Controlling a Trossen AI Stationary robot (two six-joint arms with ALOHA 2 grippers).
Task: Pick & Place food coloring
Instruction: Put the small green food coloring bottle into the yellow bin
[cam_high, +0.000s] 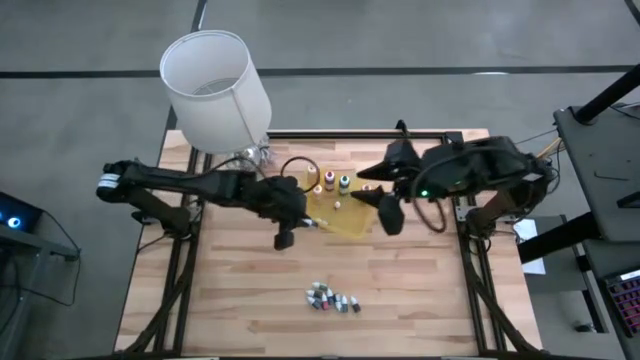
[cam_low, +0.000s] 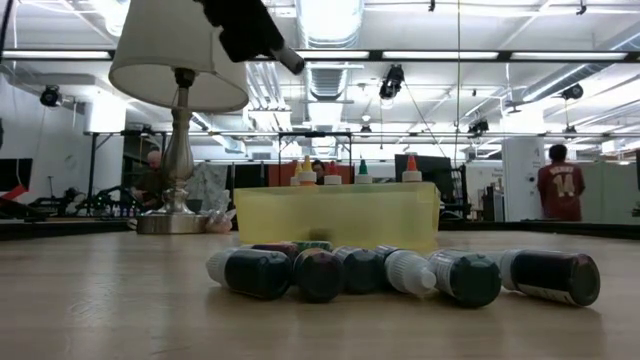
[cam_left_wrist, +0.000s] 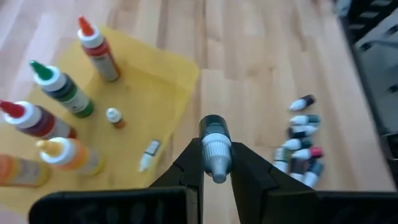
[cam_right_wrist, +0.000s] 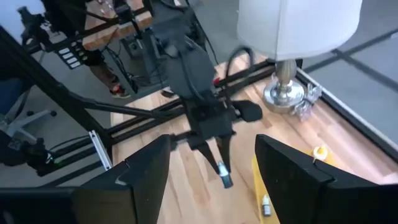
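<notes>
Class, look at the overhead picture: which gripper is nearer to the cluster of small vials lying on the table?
Left. The left gripper, shut on a vial, hangs at the yellow tray's edge, well beyond the cluster of small vials. The right gripper sits farther off, over the yellow tray.

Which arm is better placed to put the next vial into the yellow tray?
Left. The left gripper already holds a small vial at the yellow tray's edge; the right gripper is open and empty.

Five upright squeeze bottles (cam_left_wrist: 62, 93), one yellow tray (cam_left_wrist: 168, 74), one lamp (cam_high: 215, 90), two arms.
</notes>
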